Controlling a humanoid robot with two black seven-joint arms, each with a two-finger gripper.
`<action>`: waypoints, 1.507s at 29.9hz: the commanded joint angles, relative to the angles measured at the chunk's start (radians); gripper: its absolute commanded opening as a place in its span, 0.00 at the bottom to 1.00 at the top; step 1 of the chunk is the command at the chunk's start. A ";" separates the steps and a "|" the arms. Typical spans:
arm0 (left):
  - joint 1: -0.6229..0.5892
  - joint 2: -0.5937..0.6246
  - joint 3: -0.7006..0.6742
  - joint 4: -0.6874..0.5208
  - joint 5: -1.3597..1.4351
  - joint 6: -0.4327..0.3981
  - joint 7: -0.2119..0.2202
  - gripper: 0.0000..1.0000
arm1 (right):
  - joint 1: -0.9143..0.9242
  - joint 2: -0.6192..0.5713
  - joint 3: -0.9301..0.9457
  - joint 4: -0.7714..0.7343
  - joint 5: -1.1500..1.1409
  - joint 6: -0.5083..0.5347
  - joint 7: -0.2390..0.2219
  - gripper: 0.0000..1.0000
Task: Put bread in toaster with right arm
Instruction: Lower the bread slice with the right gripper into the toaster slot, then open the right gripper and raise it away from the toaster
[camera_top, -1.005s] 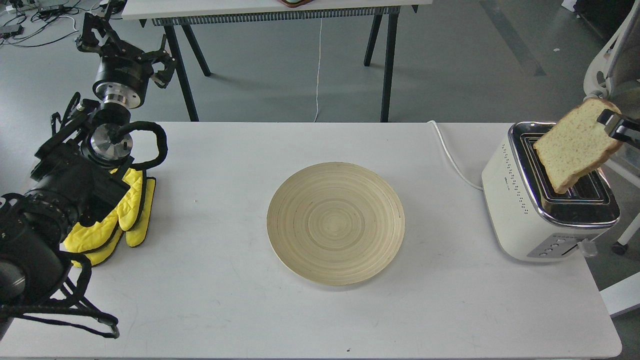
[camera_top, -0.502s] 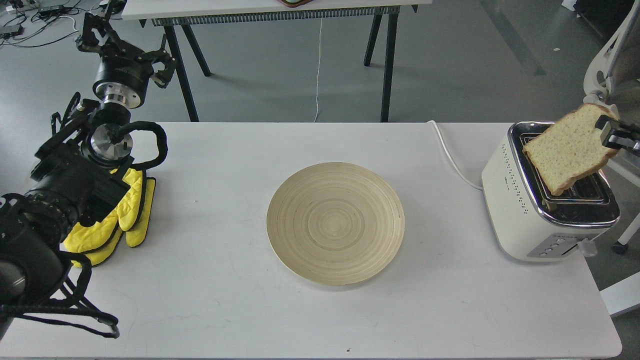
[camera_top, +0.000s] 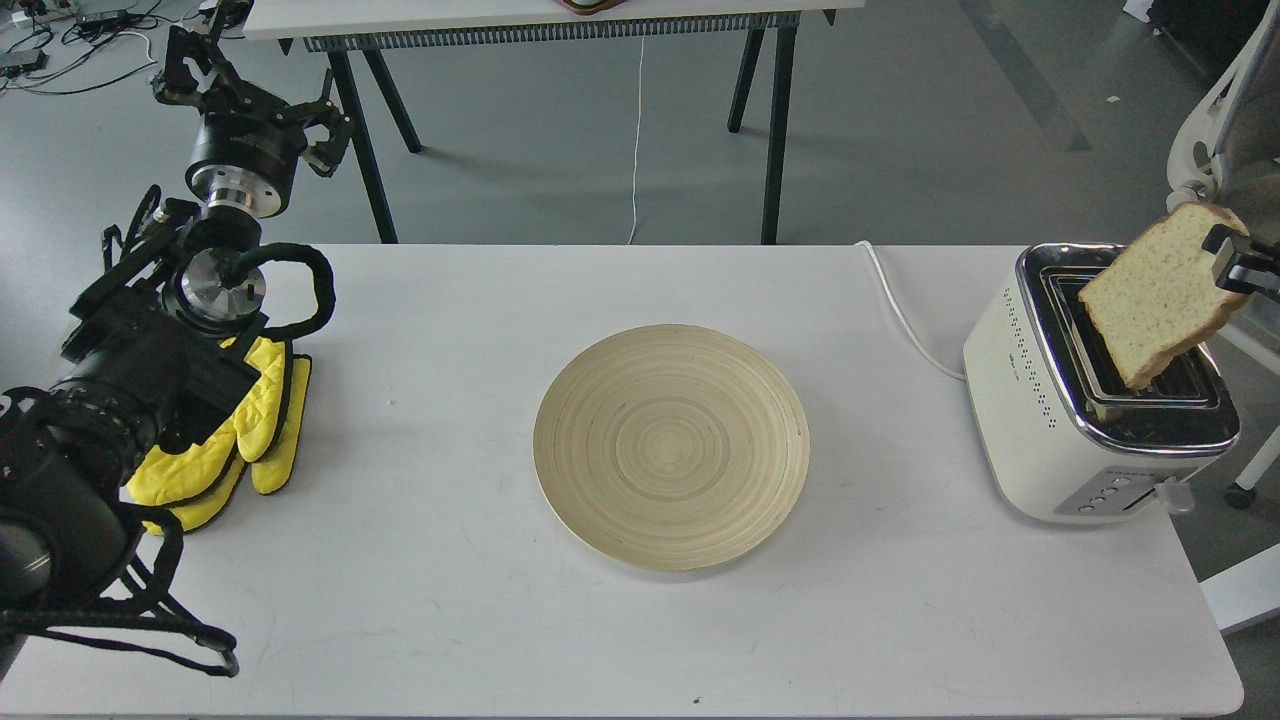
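The bread (camera_top: 1160, 295) hangs tilted over the toaster (camera_top: 1060, 430) at the bench's (camera_top: 450, 600) right end, its lower corner near the slots, pinched at its top right corner by my right pincer (camera_top: 1228, 258), and it now stands steeper and narrower than half a second ago.

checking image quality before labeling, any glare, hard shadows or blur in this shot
Head view: even, soft light; only faint shadows under the plate and toaster. The toaster's chrome top reflects the bread. Everything is sharp, though the right gripper is cut by the frame edge.
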 joint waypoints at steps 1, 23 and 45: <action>0.000 0.000 0.000 0.000 0.000 0.000 0.000 1.00 | -0.002 0.006 -0.002 -0.005 0.002 -0.002 0.000 0.01; -0.001 0.000 0.000 0.000 0.000 0.000 0.000 1.00 | -0.028 0.124 0.143 -0.032 0.250 -0.013 0.024 0.98; -0.001 0.002 0.000 0.000 0.000 0.000 0.000 1.00 | -0.047 0.657 0.600 -0.429 1.399 0.093 0.265 0.99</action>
